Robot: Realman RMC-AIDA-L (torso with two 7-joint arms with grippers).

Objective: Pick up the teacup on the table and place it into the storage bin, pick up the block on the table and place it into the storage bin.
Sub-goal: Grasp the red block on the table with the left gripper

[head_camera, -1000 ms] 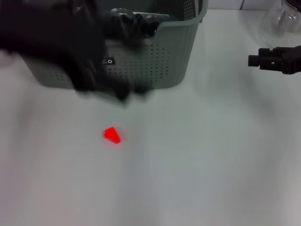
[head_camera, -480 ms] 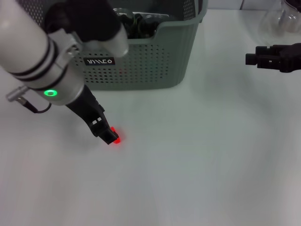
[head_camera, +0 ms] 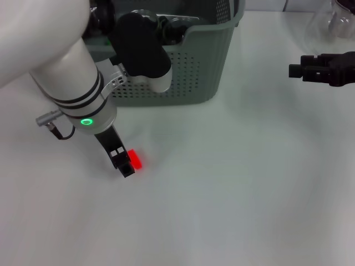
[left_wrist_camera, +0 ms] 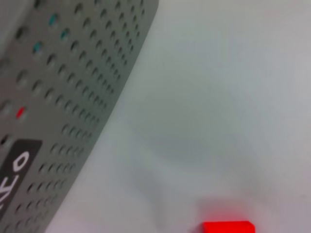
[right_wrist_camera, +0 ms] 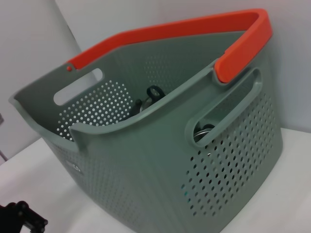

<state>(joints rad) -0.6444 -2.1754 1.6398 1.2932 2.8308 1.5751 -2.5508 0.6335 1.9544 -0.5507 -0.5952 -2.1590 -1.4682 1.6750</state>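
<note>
The block (head_camera: 136,159) is small and red and lies on the white table in front of the storage bin (head_camera: 188,72). My left gripper (head_camera: 124,165) reaches down to the table and touches the block's left side. In the left wrist view the block (left_wrist_camera: 227,227) shows at the picture's edge, beside the bin's perforated wall (left_wrist_camera: 73,97). Inside the bin lies a clear and dark object (head_camera: 163,26) that looks like the teacup (right_wrist_camera: 151,96). My right gripper (head_camera: 302,70) hangs parked at the far right, away from both.
The bin (right_wrist_camera: 160,160) has an orange handle (right_wrist_camera: 194,29) folded back over its rear rim. A clear glass vessel (head_camera: 333,22) stands at the back right corner, behind the right gripper. White table stretches out before and beside the block.
The left arm swung down from over the bin to the block, then shifted slightly so its tip sits at the block's left. The right arm stayed put.
</note>
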